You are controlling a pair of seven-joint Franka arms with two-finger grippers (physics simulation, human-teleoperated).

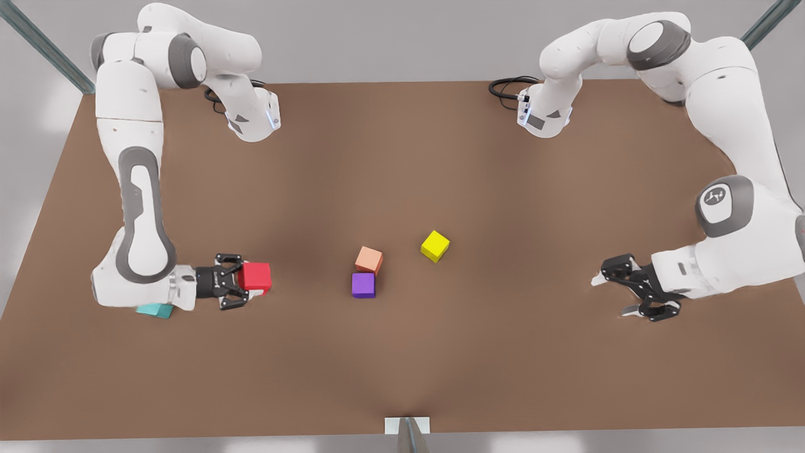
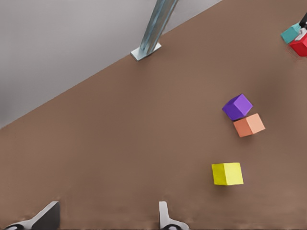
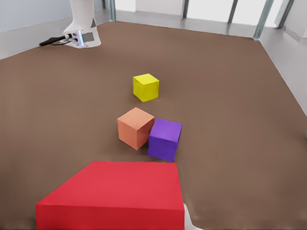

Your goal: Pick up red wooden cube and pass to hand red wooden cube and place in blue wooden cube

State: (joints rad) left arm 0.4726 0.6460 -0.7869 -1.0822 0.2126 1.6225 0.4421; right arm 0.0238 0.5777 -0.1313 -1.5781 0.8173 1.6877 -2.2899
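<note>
My right gripper (image 1: 245,282) is at the front view's left, shut on the red wooden cube (image 1: 255,277), which looms large and close in the right wrist view (image 3: 115,196). The blue wooden cube (image 1: 155,310), teal in colour, lies just behind that gripper, partly hidden under the arm's wrist. It also appears far off beside the red cube in the left wrist view (image 2: 290,32). At the front view's right my left gripper (image 1: 611,296) hangs well above the table, open with nothing between its fingers (image 2: 164,213).
A salmon-orange cube (image 1: 369,260) and a purple cube (image 1: 363,285) touch each other mid-table, with a yellow cube (image 1: 435,245) a little to their right. The two arm bases (image 1: 251,119) stand at the far edge. A metal post (image 1: 407,434) stands at the near edge.
</note>
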